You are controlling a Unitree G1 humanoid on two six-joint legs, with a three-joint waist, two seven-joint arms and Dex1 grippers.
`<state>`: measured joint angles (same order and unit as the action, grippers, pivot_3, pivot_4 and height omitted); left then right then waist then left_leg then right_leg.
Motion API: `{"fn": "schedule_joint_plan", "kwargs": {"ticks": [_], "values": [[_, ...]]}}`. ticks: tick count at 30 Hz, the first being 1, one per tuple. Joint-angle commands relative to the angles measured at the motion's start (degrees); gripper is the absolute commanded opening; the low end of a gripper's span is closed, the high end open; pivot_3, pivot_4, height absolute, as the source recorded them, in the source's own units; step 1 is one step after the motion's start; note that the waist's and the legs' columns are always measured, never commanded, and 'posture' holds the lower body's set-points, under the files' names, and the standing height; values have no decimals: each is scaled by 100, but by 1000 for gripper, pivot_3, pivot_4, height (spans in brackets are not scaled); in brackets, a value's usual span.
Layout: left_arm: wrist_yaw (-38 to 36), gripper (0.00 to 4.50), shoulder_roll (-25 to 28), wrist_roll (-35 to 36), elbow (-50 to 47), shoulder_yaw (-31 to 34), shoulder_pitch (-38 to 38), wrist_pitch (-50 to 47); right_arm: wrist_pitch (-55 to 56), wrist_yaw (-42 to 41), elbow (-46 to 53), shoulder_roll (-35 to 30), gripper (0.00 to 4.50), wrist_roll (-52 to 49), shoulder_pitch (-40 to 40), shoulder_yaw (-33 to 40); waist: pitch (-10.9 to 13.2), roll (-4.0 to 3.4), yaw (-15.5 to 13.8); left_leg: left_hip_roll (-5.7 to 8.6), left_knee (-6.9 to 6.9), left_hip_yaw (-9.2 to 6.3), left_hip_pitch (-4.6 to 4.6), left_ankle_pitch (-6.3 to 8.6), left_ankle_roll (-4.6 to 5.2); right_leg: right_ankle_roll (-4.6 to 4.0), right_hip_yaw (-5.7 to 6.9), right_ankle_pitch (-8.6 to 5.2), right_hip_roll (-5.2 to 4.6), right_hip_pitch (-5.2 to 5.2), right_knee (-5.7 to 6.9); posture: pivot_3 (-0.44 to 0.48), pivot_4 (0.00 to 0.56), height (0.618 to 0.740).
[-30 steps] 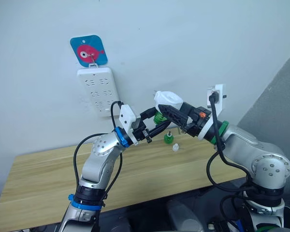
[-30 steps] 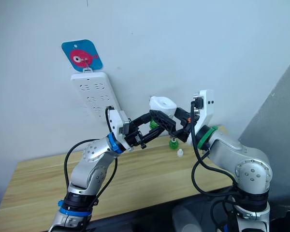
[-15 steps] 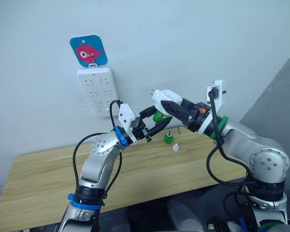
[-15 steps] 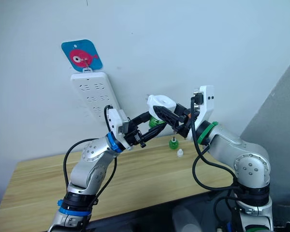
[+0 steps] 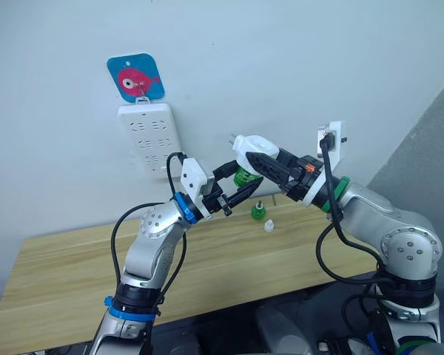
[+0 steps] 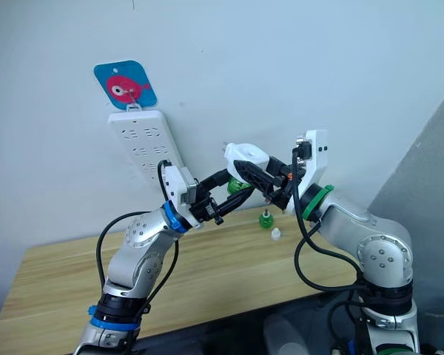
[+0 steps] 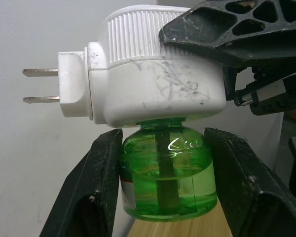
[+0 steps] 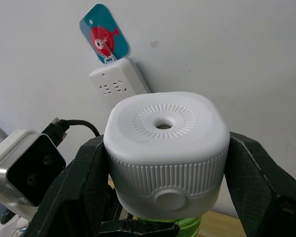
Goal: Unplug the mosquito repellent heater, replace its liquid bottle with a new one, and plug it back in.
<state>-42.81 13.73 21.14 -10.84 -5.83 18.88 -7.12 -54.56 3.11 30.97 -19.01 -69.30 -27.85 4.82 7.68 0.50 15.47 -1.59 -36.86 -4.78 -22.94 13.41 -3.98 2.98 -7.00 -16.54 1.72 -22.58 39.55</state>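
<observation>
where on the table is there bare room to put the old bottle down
The wooden table is bare over its whole left and middle stretch, from the left edge up to under the left arm. It is crowded at the far right near the wall, where a green bottle and a small clear cap stand below both grippers.

The two head views look forward and slightly down from behind the arms, well back from the power strip (image 5: 151,140) on the wall. Both cover the strip, the wooden table (image 5: 66,274) below it and the heater (image 5: 253,147) held beside it. The left wrist view sits close under the heater, facing its side. The right wrist view faces the heater's vent, with the strip behind.
</observation>
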Motion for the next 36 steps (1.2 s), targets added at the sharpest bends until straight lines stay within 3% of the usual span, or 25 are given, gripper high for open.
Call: {"fn": "schedule_joint_plan", "kwargs": {"ticks": [1, 6, 13, 21, 28, 36], "values": [[21, 2292, -12, -10, -190, -41, 107, 102, 115, -168, 153, 52, 2935, -76, -119, -108, 0, 0, 0, 0, 0, 0, 0, 0, 0, 0, 0, 0, 0, 0, -1, -277, 67, 740], [47, 2292, -1, 0, -168, 48, 89, 182, 147, -189, 148, 54, 2935, -43, -120, -111, 0, 0, 0, 0, 0, 0, 0, 0, 0, 0, 0, 0, 0, 0, -1, -277, 67, 740], [-213, 4486, 451, 244, -270, 156, -104, -344, 189, -189, 163, -14, 2935, -22, -100, -54, 0, 0, 6, -1, 2, 0, 1, 0, 0, 0, 0, 0, 0, 0, -1, -278, 72, 740], [-568, 4500, 1603, 422, -491, 698, -763, -810, 265, -316, 236, -289, 2935, 332, -110, -63, 0, 0, 16, -5, 8, 0, 0, 1, 1, 0, 1, 0, 1, -2, -6, -265, 74, 740], [-705, 4500, 2480, 949, -506, 2156, -1524, -1080, 268, -682, 654, -845, 2935, 1085, -86, -316, 0, 0, -56, -10, 23, 4, 1, 2, 1, -6, -1, -4, 1, -12, -12, -204, 87, 740], [-241, 4500, 2716, 750, 678, 2840, -958, -928, 255, -1065, 976, -1067, 2935, 1493, 18, -674, 1, 3, -292, -11, 22, 6, 0, 2, 1, -8, 0, -6, 2, -8, -25, -197, 100, 740]]}}
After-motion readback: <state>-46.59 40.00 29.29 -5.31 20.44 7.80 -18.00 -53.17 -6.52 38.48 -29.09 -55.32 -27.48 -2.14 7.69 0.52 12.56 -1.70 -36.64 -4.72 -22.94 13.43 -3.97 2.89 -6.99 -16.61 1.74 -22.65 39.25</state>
